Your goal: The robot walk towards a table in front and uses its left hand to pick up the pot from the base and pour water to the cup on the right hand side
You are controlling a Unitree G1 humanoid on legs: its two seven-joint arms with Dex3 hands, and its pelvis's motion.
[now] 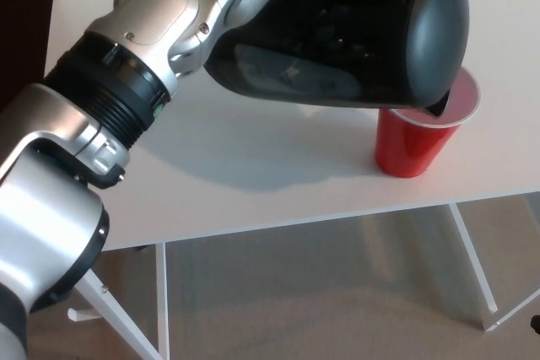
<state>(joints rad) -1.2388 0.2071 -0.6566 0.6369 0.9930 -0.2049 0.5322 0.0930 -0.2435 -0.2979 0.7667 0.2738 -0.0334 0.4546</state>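
A view from the robot's head looks down on a white desk (253,183). The robot's left arm (110,115), silver with a black ribbed wrist, reaches in from the lower left and crosses the upper half of the frame. It carries a large black pot (337,31), lifted clear of the desk and tipped over to the right. The left robot hand is hidden behind the arm and the pot, so how its fingers sit cannot be told; the raised pot suggests it is held. The right robot hand is not in view. The pot's spout end hangs directly over the near rim of a red cup (418,145), which stands upright on the desk near its right front edge. No stream of water can be made out, and the cup's fill level is hidden. The base is not visible. Judging from this, the walk and pickup are done and pouring is at hand; setting the pot back remains
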